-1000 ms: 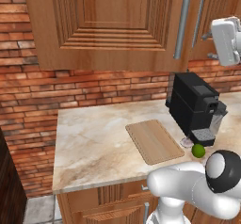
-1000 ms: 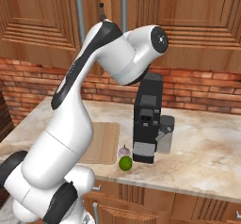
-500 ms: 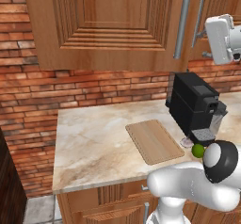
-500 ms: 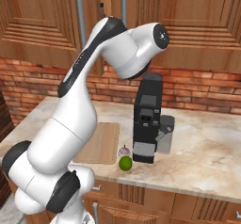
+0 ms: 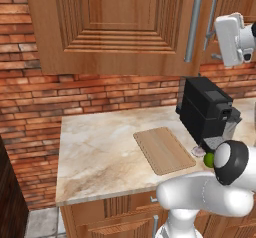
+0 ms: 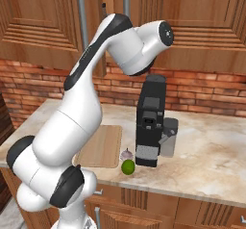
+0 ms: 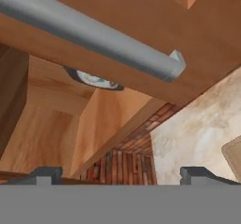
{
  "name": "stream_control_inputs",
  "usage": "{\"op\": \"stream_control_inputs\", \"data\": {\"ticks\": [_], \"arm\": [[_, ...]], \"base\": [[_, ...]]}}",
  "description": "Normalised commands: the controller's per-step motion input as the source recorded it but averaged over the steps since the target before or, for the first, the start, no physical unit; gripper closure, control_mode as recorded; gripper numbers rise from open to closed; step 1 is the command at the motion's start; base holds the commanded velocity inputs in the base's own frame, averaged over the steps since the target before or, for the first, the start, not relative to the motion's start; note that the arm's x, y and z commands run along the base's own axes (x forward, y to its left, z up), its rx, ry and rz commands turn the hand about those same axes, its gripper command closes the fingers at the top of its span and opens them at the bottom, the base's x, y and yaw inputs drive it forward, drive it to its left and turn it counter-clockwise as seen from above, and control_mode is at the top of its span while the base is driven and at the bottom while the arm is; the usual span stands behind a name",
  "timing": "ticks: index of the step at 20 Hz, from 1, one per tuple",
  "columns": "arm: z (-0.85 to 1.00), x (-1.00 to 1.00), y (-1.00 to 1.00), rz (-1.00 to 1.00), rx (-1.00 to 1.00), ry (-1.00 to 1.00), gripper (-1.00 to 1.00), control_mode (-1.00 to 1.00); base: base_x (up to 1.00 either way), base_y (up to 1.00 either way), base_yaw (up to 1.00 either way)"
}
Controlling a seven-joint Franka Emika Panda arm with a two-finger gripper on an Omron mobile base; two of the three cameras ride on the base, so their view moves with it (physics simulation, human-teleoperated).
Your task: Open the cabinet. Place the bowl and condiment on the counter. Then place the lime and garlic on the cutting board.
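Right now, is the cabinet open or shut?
Partly open. In the hand view a door stands swung out from the cabinet, and the bowl shows inside past the door's edge.

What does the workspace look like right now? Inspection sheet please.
Surface: beige marble-look counter, mostly bare at its left end.
Job's things: cabinet door part open in the hand view, with the bowl partly visible inside; cutting board bare; lime and garlic on the counter between the board and the machine; condiment nothing seen.
Clutter: black coffee machine right of the board.
Grippers: gripper open, holding nothing, beside the door's grey bar handle.
Cables: nothing seen.
Surroundings: red brick wall, wooden base cabinets.
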Motion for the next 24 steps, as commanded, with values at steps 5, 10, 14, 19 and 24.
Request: {"op": "stream_control_inputs", "data": {"ticks": [5,10,14,19,24], "arm": [[0.0,0.13,0.04,0.0,0.03,0.02,-1.0,-1.0],[0.0,0.2,0.06,0.0,0.02,0.04,-1.0,-1.0],[0.0,0.11,0.07,0.0,0.03,0.02,-1.0,-1.0],[0.0,0.0,0.12,0.0,0.01,0.0,-1.0,-1.0],[0.0,-0.13,0.23,0.02,0.01,0.0,-1.0,-1.0]], "base": [[0.0,0.0,0.0],[0.0,0.0,0.0],[0.0,0.0,0.0],[0.0,0.0,0.0],[0.0,0.0,0.0]]}}
